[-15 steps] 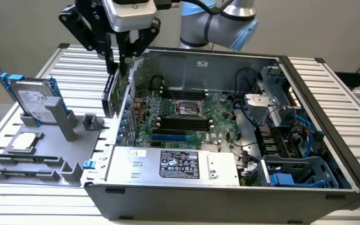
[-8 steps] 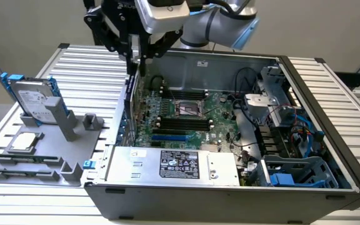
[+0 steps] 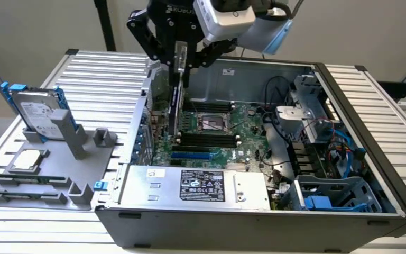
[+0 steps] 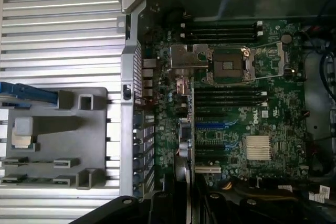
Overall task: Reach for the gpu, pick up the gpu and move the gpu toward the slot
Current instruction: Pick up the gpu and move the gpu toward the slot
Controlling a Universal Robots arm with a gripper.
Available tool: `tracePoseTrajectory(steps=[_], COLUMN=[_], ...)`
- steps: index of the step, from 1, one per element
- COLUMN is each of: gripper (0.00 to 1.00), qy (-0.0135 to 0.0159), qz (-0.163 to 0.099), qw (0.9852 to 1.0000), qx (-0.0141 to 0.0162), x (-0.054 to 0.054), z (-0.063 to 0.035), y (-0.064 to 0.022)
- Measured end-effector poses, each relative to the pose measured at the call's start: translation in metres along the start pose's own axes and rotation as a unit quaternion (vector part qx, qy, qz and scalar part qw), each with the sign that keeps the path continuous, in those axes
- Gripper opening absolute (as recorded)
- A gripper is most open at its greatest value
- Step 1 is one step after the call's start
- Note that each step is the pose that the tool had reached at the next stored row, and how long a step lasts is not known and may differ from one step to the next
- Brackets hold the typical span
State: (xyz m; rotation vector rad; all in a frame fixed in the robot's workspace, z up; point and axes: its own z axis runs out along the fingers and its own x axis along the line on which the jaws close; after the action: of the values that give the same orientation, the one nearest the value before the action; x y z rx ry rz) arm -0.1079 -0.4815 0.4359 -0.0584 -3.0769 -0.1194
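My gripper [image 3: 180,59] hangs over the open computer case [image 3: 259,222], shut on the gpu [image 3: 174,100]. The card is held on edge and hangs straight down, its lower end just above the motherboard [image 3: 224,132] near the case's wall on the exterior view's left. In the wrist view the gpu [image 4: 183,148] appears edge-on as a thin silver and dark strip between my fingers [image 4: 157,205], lying over the board beside the blue slots [image 4: 212,126] and a white slot [image 4: 208,170]. The blue slots [image 3: 190,156] lie just below the card's lower end.
A grey fixture [image 3: 55,174] on the exterior view's left carries a silver hard drive with blue rails [image 3: 37,111], a processor chip [image 3: 27,159] and memory sticks [image 3: 19,180]. Inside the case are the power supply [image 3: 196,185], cables [image 3: 280,95] and blue drive bays [image 3: 330,196].
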Motion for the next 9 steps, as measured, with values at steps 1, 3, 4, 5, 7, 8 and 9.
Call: tracePoseTrajectory(steps=[1, 3, 4, 5, 7, 8, 9], gripper=[0.26, 0.26, 0.26, 0.26, 0.26, 0.26, 0.26], qy=[0.0, 0.0001, 0.0002, 0.0002, 0.0002, 0.0002, 0.0002], qz=[0.0, 0.0, 0.0, 0.0, 0.0, 0.0, 0.0], qw=[1.0, 1.0, 1.0, 1.0, 1.0, 1.0, 1.0], qx=[0.0, 0.0, 0.0, 0.0, 0.0, 0.0, 0.0], x=[-0.005, -0.014, -0.019, -0.023, -0.032, -0.037, -0.041], z=[0.0001, 0.0007, 0.0012, 0.0017, 0.0029, 0.0036, 0.0046], y=[0.0004, 0.0015, 0.0025, 0.0034, 0.0056, 0.0071, 0.009])
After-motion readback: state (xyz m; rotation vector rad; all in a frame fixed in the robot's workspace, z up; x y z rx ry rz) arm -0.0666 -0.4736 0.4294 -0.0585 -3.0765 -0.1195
